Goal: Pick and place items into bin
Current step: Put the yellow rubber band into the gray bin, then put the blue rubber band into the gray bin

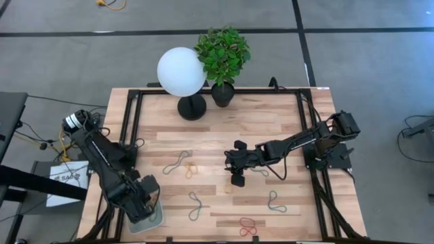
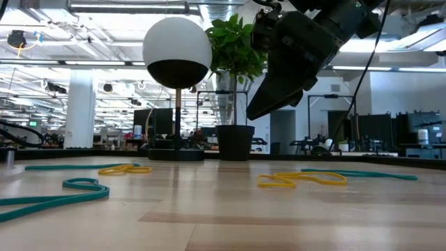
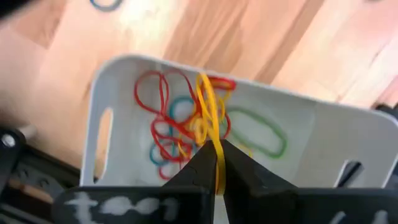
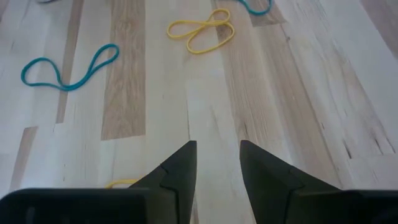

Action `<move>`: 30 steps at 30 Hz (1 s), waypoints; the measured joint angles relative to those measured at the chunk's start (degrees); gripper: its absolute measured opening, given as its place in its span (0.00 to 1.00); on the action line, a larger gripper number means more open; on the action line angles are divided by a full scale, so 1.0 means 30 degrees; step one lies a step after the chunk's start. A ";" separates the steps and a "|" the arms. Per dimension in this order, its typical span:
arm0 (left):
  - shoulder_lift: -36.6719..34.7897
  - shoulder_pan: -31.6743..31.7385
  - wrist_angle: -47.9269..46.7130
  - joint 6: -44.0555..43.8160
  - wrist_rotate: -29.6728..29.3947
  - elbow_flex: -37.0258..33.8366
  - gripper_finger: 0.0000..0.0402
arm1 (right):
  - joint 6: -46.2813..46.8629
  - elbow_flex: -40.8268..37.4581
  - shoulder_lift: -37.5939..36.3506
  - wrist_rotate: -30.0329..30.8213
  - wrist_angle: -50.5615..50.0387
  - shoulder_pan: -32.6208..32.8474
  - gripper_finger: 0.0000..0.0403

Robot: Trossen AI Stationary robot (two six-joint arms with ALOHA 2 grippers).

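Open-plan lab hall: exposed ceiling ducts (image 2: pixel 139 7), equipment benches (image 2: pixel 418 136) behind.

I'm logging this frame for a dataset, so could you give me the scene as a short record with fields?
left gripper: over the bin, shut on a yellow rubber band
bin contents: red, teal, green and yellow bands
right gripper: open, empty, above mid-table
bands on table: yellow loop, teal loop, red loop
other items: white globe lamp, potted plant
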 joint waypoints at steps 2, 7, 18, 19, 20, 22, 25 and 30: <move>0.0030 0.0006 -0.0011 0.0054 -0.0407 0.0000 0.02 | -0.0001 0.0000 0.0000 0.0000 0.0000 0.0000 0.29; 0.0576 0.0088 -0.0131 0.0210 -0.0049 -0.0015 0.06 | 0.0007 0.0000 0.0000 0.0000 0.0000 0.0000 0.29; 0.2322 0.0391 -0.1738 0.0846 0.2428 -0.0029 0.20 | 0.0014 -0.0007 -0.0007 -0.0001 0.0045 0.0000 0.29; 0.2411 0.0414 -0.1723 0.1070 0.2408 -0.0029 0.21 | 0.0014 -0.0007 -0.0007 0.0000 0.0059 0.0000 0.29; 0.2479 0.0445 -0.1735 0.1301 0.2452 -0.0029 0.22 | 0.0014 -0.0007 -0.0007 0.0000 0.0073 0.0000 0.29; 0.2557 0.0494 -0.1739 0.1441 0.2480 -0.0029 0.23 | 0.0014 -0.0007 -0.0007 -0.0006 0.0073 0.0000 0.29; 0.2557 0.0561 -0.1737 0.1357 0.2682 -0.0029 0.23 | 0.0014 -0.0007 -0.0007 -0.0007 0.0076 0.0000 0.29; 0.2557 0.0879 -0.1822 0.1032 0.3236 0.0564 0.23 | 0.0014 -0.0007 -0.0007 -0.0007 0.0067 0.0000 0.29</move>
